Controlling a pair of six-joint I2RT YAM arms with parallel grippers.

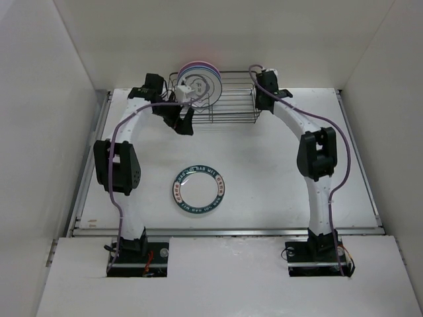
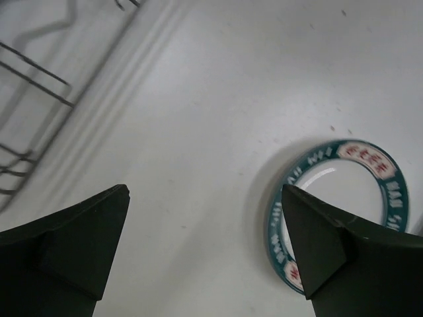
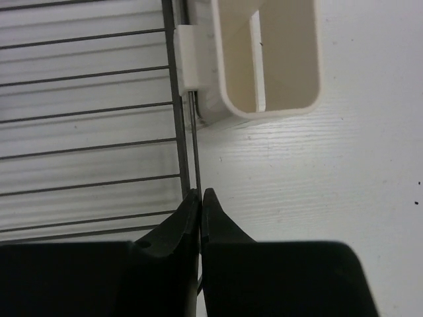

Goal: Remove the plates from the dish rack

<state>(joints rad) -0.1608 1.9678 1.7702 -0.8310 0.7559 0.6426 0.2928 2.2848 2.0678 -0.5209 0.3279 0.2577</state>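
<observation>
The dark wire dish rack (image 1: 232,99) stands at the back of the table. Three plates stand on edge in its left end: a white one with a dark motif (image 1: 207,83) in front, a blue one (image 1: 196,65) behind it, and a pink edge behind that. The teal lettered plate (image 1: 199,189) lies flat mid-table and shows in the left wrist view (image 2: 370,158). My left gripper (image 1: 182,124) (image 2: 203,191) is open and empty, above the table just in front of the rack's left end. My right gripper (image 1: 260,107) (image 3: 199,195) is shut on the rack's right end wire (image 3: 194,132).
A cream cutlery cup (image 3: 264,59) hangs on the rack's right end, just beyond my right fingertips. Rack wires (image 2: 33,86) lie to the upper left in the left wrist view. White walls enclose the table on three sides.
</observation>
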